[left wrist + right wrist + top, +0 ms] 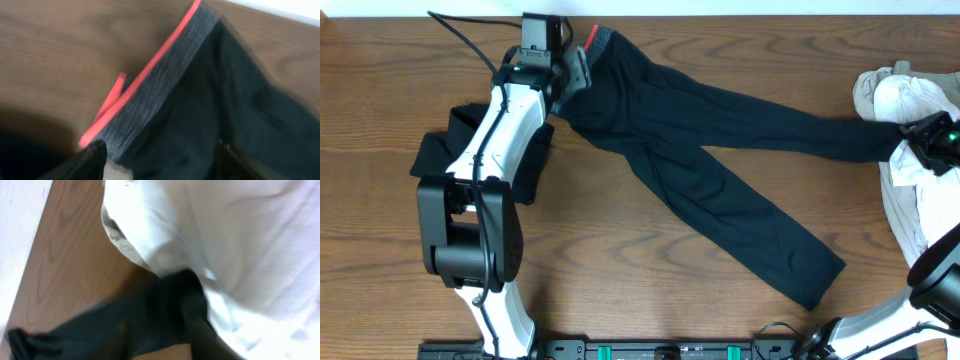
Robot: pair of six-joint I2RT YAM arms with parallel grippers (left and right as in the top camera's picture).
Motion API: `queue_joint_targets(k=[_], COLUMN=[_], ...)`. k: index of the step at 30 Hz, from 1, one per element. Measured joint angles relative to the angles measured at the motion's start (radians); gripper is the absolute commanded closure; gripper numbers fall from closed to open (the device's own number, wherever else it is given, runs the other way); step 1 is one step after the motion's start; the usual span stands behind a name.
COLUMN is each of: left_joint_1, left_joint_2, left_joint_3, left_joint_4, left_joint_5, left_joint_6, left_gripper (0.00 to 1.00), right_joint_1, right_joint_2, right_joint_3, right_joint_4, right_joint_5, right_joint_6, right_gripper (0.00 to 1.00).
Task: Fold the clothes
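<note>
Trousers (720,180), long and dark navy, lay spread across the wooden table (650,290). The waist was at the far edge toward the left. The two legs ran apart, one to the right side and the other toward the near right. The left arm (510,130) reached from the near edge up to the waist. White and beige garments (910,190) sat heaped at the right edge, with the end of the far leg touching them. A black garment (440,155) lay partly under the left arm. The waistband (165,85), grey with an orange-red edge, lay on the wood. The left gripper (160,162) hung over it with its fingers (92,160) spread wide, clasping nothing. The right gripper (932,140) sat at the leg end by the white heap; it was partly open.
</note>
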Motion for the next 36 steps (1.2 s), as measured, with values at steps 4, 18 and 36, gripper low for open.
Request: queue_joint_targets(k=[4, 18, 36], left_joint_1=[0.002, 0.003, 0.013], left_joint_2=[-0.011, -0.183, -0.563], left_joint_3=[0.000, 0.000, 0.000], left_joint_4=[-0.131, -0.330, -0.455], left_joint_5=[0.000, 0.000, -0.077], left_joint_6=[0.055, 0.097, 0.114], left_gripper=[0.29, 0.26, 0.20], right_joint_1=[-0.052, 0.196, 1.138], right_joint_2=[-0.001, -0.233, -0.044], right_joint_3=[0.000, 0.003, 0.003], right_joint_4=[-0.059, -0.364, -0.265], right_joint_5=[-0.080, -0.058, 0.279], right_joint_6=[-0.035, -0.296, -0.359], right_gripper=[0.41, 0.39, 0.33])
